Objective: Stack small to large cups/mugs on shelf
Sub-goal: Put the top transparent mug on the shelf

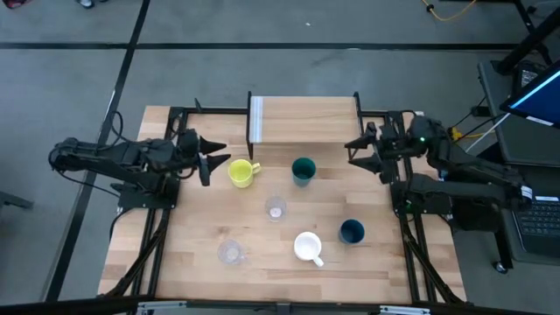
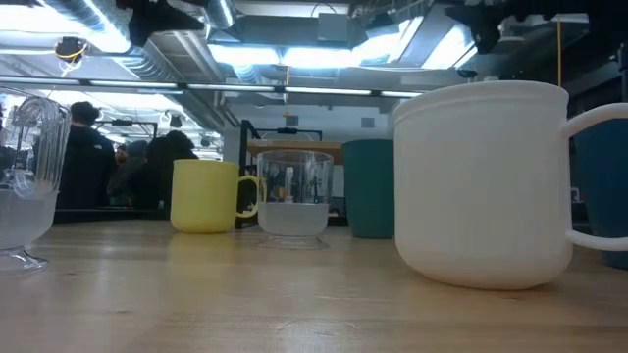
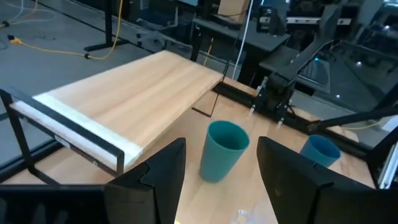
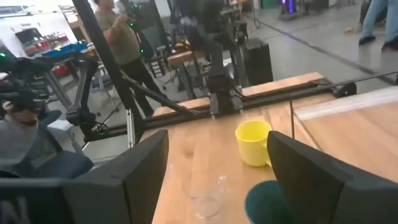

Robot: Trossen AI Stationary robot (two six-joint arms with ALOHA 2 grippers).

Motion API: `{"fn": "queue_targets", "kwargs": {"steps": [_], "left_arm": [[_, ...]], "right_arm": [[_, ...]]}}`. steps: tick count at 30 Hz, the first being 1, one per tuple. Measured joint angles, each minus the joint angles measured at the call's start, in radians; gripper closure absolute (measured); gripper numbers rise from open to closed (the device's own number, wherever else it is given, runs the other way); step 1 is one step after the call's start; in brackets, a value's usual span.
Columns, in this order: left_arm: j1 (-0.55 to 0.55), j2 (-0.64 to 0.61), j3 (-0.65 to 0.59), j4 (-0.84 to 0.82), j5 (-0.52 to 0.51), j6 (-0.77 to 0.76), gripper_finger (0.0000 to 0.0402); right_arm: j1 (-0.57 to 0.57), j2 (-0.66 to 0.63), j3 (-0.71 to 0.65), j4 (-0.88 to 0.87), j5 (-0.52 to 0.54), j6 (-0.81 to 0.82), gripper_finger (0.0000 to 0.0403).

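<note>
Six vessels stand upright on their bases on the tabletop: a yellow mug [image 1: 242, 171], a teal-green cup [image 1: 303, 171], a clear glass [image 1: 276, 208], another clear glass [image 1: 230, 253], a white mug [image 1: 308, 247] and a dark blue cup [image 1: 352, 231]. The shelf [image 1: 304, 120] stands at the far middle, bare on top. My left gripper [image 1: 213, 156] is open at the table's left, just left of the yellow mug. My right gripper [image 1: 354, 150] is open at the right, right of the teal cup. Both are empty.
Black frame rails [image 1: 398, 210] run along both table sides under the arms. People stand in the room beyond the table in the low view [image 2: 88, 157]. A laptop [image 1: 547, 219] sits off the table's right.
</note>
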Motion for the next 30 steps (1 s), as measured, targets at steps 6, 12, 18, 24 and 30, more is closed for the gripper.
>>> {"fn": "queue_targets", "kwargs": {"steps": [6,12,18,24,30], "left_arm": [[-0.016,0.056,0.069,-0.004,0.017,0.037,0.021],[-0.042,0.126,0.135,-0.14,0.102,0.058,0.021],[-0.084,0.179,0.168,-0.368,0.118,-0.025,0.021],[-0.138,0.194,0.168,-0.453,0.105,-0.131,0.021],[-0.177,0.222,0.169,-0.469,0.068,-0.184,0.021]], "right_arm": [[0.026,0.141,0.091,-0.086,0.007,-0.075,0.0128],[0.109,0.308,0.19,-0.087,0.115,-0.077,0.0128],[0.169,0.453,0.303,-0.097,0.118,-0.084,0.0128],[0.212,0.567,0.422,-0.111,0.121,-0.087,0.0128],[0.266,0.682,0.547,-0.267,0.222,-0.153,0.0128]]}}
